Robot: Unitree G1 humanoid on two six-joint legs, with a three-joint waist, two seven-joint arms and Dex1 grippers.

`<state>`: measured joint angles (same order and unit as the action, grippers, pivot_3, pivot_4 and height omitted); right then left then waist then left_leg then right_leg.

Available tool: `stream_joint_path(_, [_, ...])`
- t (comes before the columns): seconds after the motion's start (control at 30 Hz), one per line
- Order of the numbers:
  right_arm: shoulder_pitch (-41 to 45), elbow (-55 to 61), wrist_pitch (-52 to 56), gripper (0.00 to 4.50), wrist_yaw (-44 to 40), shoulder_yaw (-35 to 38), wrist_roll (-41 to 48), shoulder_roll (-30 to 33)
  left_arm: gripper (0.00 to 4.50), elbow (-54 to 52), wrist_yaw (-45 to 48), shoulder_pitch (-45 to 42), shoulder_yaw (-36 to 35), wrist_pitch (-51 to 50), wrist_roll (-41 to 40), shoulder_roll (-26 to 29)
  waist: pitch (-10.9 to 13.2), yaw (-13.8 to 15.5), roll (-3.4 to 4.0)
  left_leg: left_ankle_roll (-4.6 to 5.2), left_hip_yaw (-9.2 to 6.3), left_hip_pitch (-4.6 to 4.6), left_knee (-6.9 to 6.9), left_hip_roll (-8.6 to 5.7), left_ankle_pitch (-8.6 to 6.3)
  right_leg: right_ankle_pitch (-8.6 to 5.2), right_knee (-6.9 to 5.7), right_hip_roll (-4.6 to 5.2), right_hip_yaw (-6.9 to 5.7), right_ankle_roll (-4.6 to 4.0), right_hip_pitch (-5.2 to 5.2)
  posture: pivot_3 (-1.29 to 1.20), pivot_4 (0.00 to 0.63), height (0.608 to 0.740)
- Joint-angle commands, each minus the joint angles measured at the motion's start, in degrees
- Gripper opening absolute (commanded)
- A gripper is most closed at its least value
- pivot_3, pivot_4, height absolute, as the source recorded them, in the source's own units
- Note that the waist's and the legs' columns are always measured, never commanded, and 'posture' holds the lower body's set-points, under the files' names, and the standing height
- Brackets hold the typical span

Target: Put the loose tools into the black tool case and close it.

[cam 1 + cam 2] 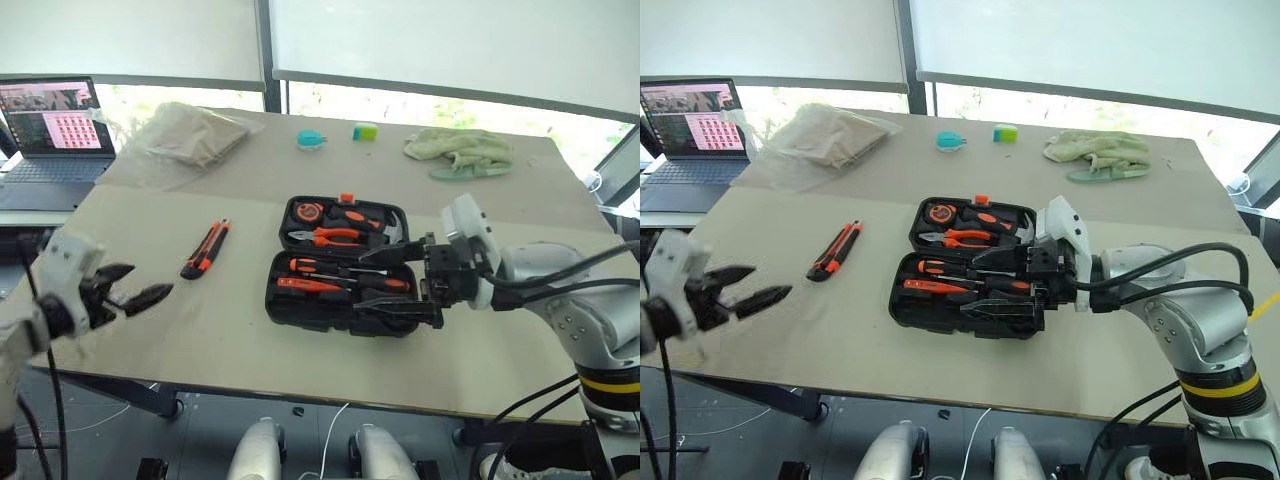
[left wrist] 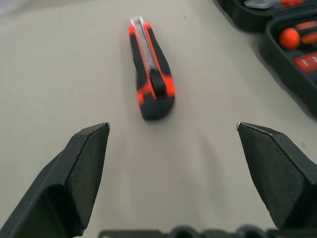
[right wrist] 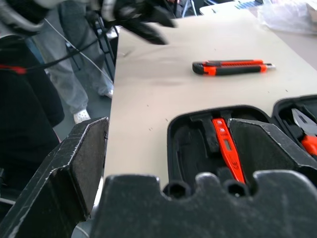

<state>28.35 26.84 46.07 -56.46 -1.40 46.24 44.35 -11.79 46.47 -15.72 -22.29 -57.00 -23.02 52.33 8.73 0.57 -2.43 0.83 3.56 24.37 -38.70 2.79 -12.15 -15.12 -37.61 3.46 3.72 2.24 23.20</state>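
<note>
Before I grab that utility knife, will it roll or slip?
The utility knife lies flat on the table, so it likely slides rather than rolls. Its rigid, ribbed body should grip well. It probably feels light; the left gripper is open.

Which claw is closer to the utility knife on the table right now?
Left. The left claw hangs open beside the utility knife, apart from it. The right claw is open over the black tool case, farther away.

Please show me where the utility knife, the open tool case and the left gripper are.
utility knife [image 1: 205, 249], left eye view, middle of handle.
tool case [image 1: 300, 306], left eye view, front wall of lower half.
left gripper [image 1: 140, 283], left eye view, midway between fingertips.
</note>
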Motion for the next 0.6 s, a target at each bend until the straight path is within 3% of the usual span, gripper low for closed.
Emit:
stream_joint_path(0.03, [-0.9,3.5,0.4,4.5,1.4,1.8,1.2,0.4,4.42,10.0,-2.4,-12.0,11.4,-4.0,3.7,1.0,0.0,-0.1,-0.01,0.0,0.03,0.03,0.04,0.0,0.0,0.0,0.01,-0.03,0.01,0.0,0.03,0.0,0.15,0.74])
stream_joint_path(0.17, [-1.9,5.5,1.1,4.5,3.8,2.6,2.0,-0.2,4.42,17.7,-0.8,-20.8,22.5,-3.2,7.5,0.3,0.0,-0.7,-0.03,0.0,0.15,0.12,0.14,-0.03,-0.01,0.0,0.01,-0.1,0.02,0.01,0.11,0.0,0.15,0.74])
stream_joint_path(0.33, [-3.2,7.3,1.3,4.5,5.9,3.1,2.6,-0.3,4.42,27.1,-2.6,-26.6,29.9,-1.3,11.8,-3.2,0.0,-1.2,-0.04,0.0,0.19,0.69,0.16,-0.01,0.0,0.0,-0.16,-0.15,0.04,0.0,0.79,0.0,0.15,0.74])
stream_joint_path(0.6, [-4.7,8.3,1.5,4.5,7.6,3.8,3.4,0.2,4.42,40.9,-2.2,-31.9,34.4,4.3,17.2,-7.2,0.0,-1.1,-0.03,0.01,0.24,0.9,-0.09,-0.06,0.01,-0.01,-0.39,-0.15,0.04,0.01,0.94,0.0,0.15,0.74])
